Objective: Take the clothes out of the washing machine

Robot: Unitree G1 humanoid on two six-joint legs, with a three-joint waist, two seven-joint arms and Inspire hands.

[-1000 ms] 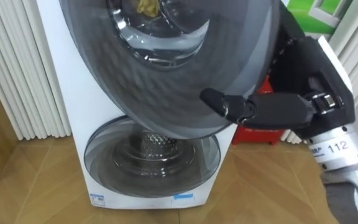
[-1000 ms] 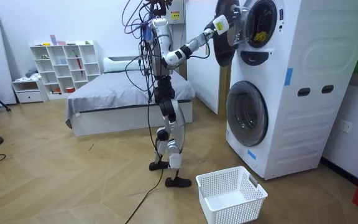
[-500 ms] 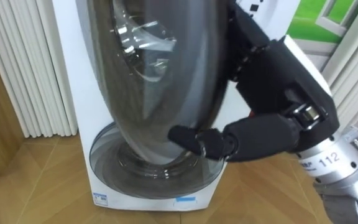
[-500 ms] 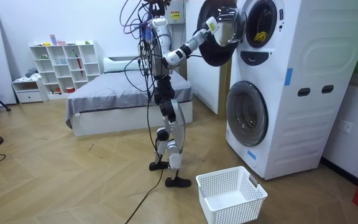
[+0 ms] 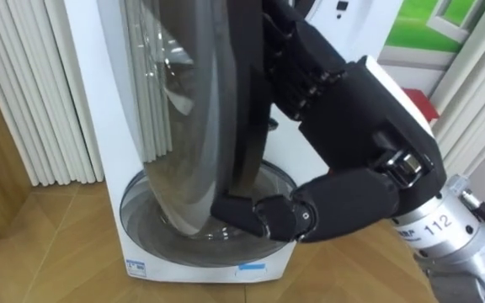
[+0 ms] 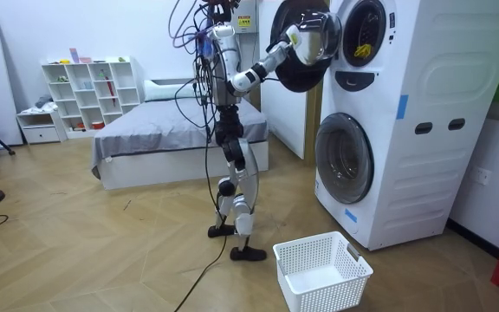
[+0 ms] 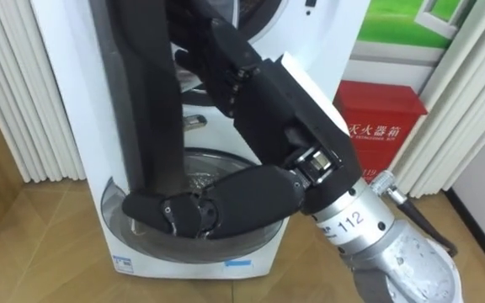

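In the upper drum (image 6: 372,26), a yellow garment (image 6: 356,48) lies crumpled at the bottom. Right hand (image 5: 343,118) pushes the edge-on door (image 5: 183,126) by its rim.

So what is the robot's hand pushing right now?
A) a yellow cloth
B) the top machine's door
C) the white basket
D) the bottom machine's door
B: the right hand pushes the edge of the top door, which stands open; the bottom door is shut and the basket sits on the floor.
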